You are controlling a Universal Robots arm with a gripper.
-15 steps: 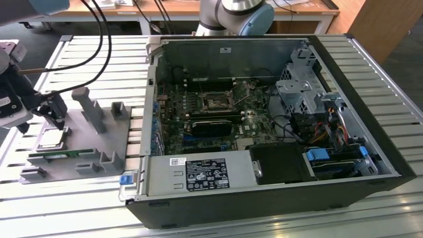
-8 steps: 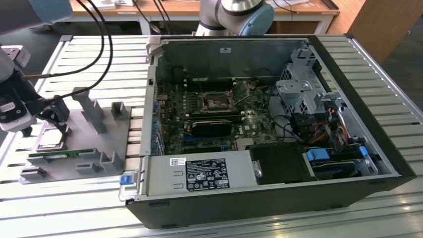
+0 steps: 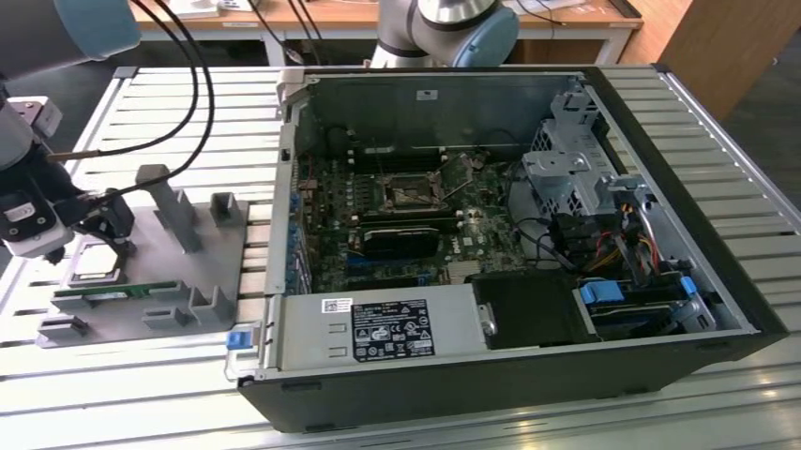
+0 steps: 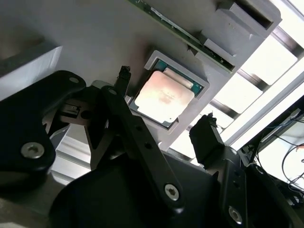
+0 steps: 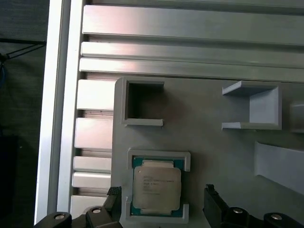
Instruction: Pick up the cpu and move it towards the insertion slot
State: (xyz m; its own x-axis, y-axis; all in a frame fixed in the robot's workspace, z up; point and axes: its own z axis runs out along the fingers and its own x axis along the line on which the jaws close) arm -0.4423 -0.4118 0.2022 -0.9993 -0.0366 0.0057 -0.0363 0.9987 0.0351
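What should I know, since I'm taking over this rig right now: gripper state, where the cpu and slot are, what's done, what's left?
The gripper is open, one finger on each side of the cpu, not closed on it.
The cpu lies flat in its recess of the grey tray.
The insertion slot is on the motherboard inside the open case, to the exterior view's right of the tray.
Done: gripper lined up at the cpu.
Left: cpu not yet lifted or moved toward the slot.

The exterior view looks down from far on the whole table (image 3: 751, 159) and grey tray (image 3: 232, 261). Both wrist views sit close over the tray, sharing the cpu (image 5: 156, 185) (image 4: 163, 96).
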